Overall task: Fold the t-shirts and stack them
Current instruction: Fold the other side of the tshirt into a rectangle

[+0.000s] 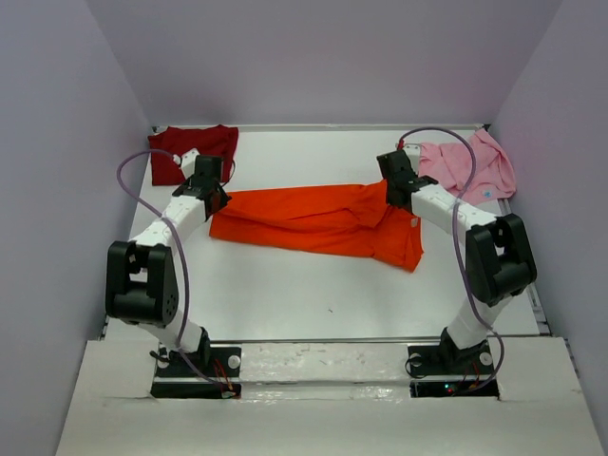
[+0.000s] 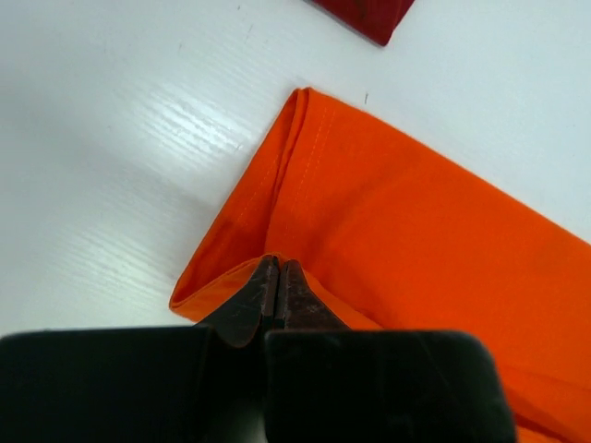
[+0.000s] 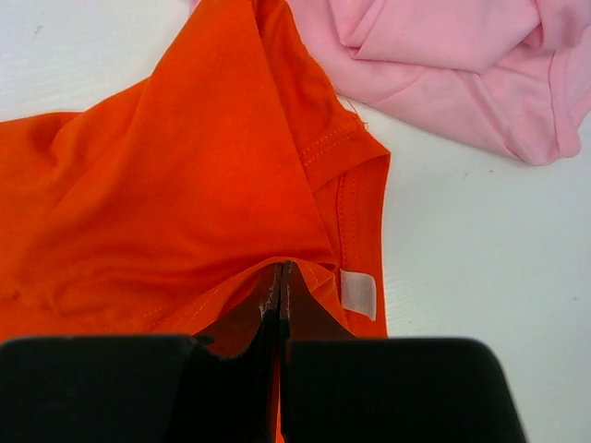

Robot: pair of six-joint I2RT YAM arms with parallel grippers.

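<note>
- Two arms grip the orange t-shirt (image 1: 313,220): the left gripper (image 2: 277,279) is clamped on its folded left end, the right gripper (image 3: 280,277) on the collar end beside the label (image 3: 358,293).
- Its long axis runs left to right across the middle of the table (image 1: 285,294), between the grippers, each arm nearest its own end.
- Maroon t-shirt (image 1: 185,152) lies at the far left corner, pink t-shirt (image 1: 470,166) at the far right.

A white table (image 1: 313,304) stands between pale lilac walls (image 1: 323,57).
</note>
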